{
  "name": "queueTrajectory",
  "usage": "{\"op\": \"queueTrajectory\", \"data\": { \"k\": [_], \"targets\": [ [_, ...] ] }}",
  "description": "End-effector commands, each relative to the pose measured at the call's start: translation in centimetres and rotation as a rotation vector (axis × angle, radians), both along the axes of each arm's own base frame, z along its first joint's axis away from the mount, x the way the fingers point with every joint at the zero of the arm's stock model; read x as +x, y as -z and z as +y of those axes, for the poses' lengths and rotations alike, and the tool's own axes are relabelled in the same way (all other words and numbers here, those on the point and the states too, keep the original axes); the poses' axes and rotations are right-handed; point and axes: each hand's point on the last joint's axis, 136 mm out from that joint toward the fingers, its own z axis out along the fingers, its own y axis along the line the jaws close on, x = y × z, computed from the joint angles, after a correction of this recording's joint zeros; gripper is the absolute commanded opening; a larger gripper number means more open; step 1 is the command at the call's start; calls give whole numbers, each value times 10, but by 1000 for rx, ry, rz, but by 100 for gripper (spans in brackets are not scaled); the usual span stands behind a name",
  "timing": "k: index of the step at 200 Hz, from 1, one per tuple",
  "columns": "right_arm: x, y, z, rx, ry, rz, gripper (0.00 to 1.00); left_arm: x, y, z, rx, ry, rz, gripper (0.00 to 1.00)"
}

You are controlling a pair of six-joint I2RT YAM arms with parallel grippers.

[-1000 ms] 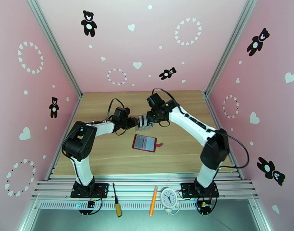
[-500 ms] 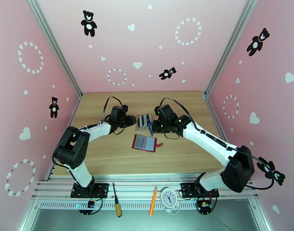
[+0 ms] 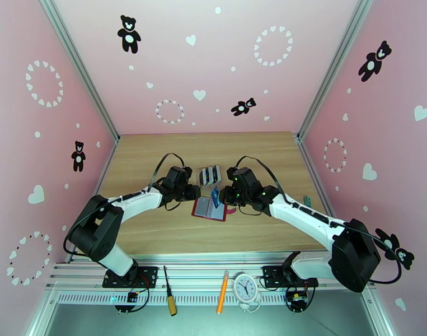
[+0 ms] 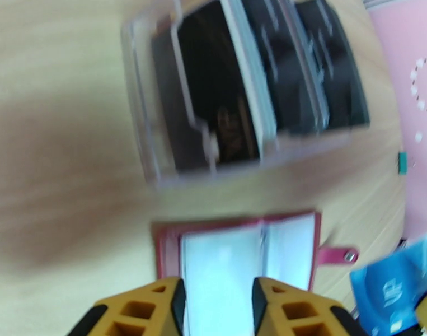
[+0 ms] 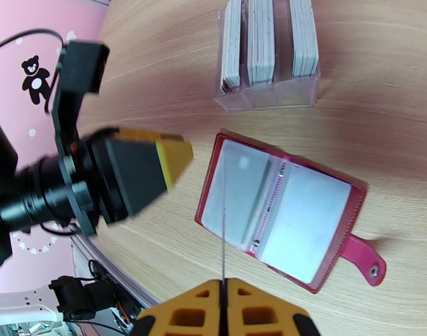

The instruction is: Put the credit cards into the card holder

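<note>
The card holder (image 3: 205, 208) lies open on the wood table, a dark red wallet with clear pockets (image 5: 317, 219) and a snap tab to its right. My right gripper (image 3: 218, 197) hangs over it, shut on a teal-blue credit card (image 3: 215, 196). That card shows edge-on as a thin line (image 5: 223, 219) over the left pocket and rises from between the right gripper's (image 5: 223, 295) fingers. My left gripper (image 3: 195, 192) hovers at the wallet's left edge, open with nothing between its fingers (image 4: 157, 309). The wallet (image 4: 224, 264) lies under it, the blue card (image 4: 395, 287) to the right.
A clear slotted rack (image 3: 210, 175) just behind the wallet holds more cards (image 5: 262, 35) on edge. A screwdriver (image 3: 169, 298), an orange pen (image 3: 222, 299) and a small clock (image 3: 246, 287) lie on the front rail. A small teal object (image 3: 306, 200) sits near the table's right edge.
The right gripper has drawn the blue card out of the rack and carried it nearer, over the open wallet. The left gripper has moved from the rack to the wallet's left edge.
</note>
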Motion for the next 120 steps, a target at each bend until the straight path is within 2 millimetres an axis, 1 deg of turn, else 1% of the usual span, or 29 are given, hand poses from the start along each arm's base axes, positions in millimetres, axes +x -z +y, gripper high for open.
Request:
{"op": "queueTrajectory", "data": {
  "k": [1, 30, 52, 86, 120],
  "targets": [
    [2, -11, 9, 83, 1, -36, 10, -17, 12, 18, 91, 8, -7, 40],
    [0, 6, 13, 121, 8, -7, 10, -31, 28, 22, 93, 31, 17, 41],
    [-1, 17, 14, 140, 18, 9, 9, -30, 24, 14, 58, 53, 13, 40],
    [-5, 32, 12, 162, 33, 23, 10, -32, 27, 7, 28, 81, 36, 39],
    [-12, 44, 8, 159, 33, 34, 10, -33, 32, 4, 22, 87, 55, 38]
  ]
}}
